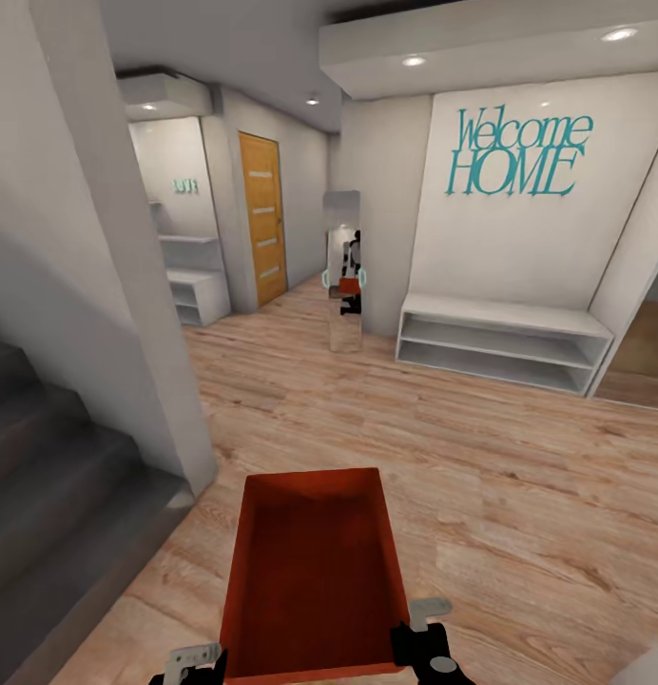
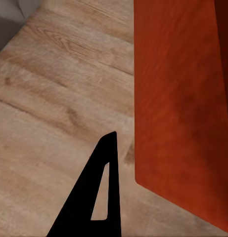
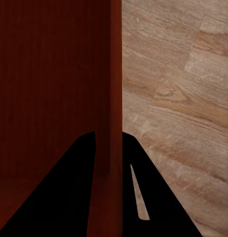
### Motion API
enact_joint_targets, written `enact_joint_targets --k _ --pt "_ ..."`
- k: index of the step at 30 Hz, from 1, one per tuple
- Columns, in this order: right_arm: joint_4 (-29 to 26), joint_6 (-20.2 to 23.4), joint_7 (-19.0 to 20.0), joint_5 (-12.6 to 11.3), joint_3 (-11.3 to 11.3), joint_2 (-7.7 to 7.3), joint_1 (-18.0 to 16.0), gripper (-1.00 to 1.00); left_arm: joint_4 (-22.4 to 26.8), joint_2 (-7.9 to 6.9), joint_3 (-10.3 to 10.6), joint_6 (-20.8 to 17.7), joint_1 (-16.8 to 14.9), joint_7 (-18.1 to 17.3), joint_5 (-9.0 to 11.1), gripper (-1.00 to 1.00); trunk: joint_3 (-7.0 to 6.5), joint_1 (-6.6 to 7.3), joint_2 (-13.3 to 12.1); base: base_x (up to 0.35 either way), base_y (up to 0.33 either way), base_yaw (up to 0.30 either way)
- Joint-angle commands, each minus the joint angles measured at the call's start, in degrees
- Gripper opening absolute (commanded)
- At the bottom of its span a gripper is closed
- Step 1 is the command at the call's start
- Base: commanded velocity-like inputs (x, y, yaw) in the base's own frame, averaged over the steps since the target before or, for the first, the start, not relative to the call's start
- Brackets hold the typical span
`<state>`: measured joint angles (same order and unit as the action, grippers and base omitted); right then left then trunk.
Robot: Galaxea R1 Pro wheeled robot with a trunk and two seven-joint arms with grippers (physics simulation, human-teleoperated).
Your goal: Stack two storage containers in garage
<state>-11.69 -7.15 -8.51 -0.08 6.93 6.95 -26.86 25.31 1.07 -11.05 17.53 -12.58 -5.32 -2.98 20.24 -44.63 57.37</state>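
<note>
From the head, the red bin is hanging low above the wood floor, the right tool is pinching its wall in the right wrist view, and I cannot tell the left tool's grip beside it.

— Where did the head camera look?
— Forward and down a hallway, over a red bin.
— And the wrists?
— Each sat close against that bin's sides, above plank flooring.
</note>
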Motion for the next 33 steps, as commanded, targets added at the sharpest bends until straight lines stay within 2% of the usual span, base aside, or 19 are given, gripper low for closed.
enact_joint_targets --k 1,26,33 --pt "-0.2 -0.2 -1.2 0.5 -3.5 -0.09 -0.1 -1.00 -0.1 -0.48 -1.0 0.0 0.0 0.0 0.0 -1.00 0.06 -0.04 0.0 0.345 0.000 -0.002" --pt "-0.2 -0.2 -1.2 0.5 -3.4 -0.09 -0.1 -1.00 -0.1 -0.47 -1.0 0.0 0.0 0.0 0.0 -1.00 0.06 -0.04 0.0 0.344 0.000 -0.001" --pt "-0.2 -0.2 -1.2 0.5 -3.4 -0.09 -0.1 -1.00 -0.1 -0.47 -1.0 0.0 0.0 0.0 0.0 -1.00 0.06 -0.04 0.0 0.344 0.000 -0.136"
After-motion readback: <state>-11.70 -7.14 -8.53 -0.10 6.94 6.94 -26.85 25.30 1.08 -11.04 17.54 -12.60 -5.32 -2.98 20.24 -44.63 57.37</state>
